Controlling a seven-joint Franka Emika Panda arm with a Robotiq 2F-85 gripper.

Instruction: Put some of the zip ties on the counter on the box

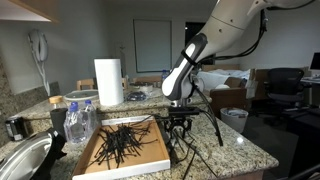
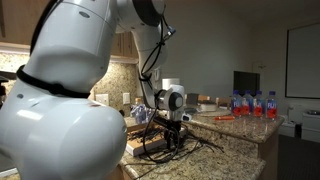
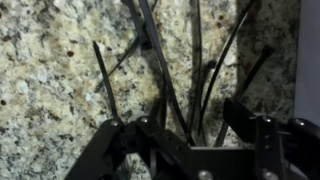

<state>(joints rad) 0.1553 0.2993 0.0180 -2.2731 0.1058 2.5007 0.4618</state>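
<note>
This looks like a small kitchen inside an office. There is a speckled stone counter [image 1: 240, 150] with a shiny metal pot lid [image 1: 22, 160] at one end. A roll of paper towels [image 1: 108, 82] stands on it, and a phone [image 1: 38, 48] hangs on the wall. Wooden cupboards [image 2: 12, 20] hang up high. Past the counter is a black office chair [image 1: 285, 82], and a row of water bottles [image 2: 255, 104] stands on its raised ledge.

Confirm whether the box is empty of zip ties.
No, in an exterior view a heap of zip ties lies spread across the flat box.
</note>
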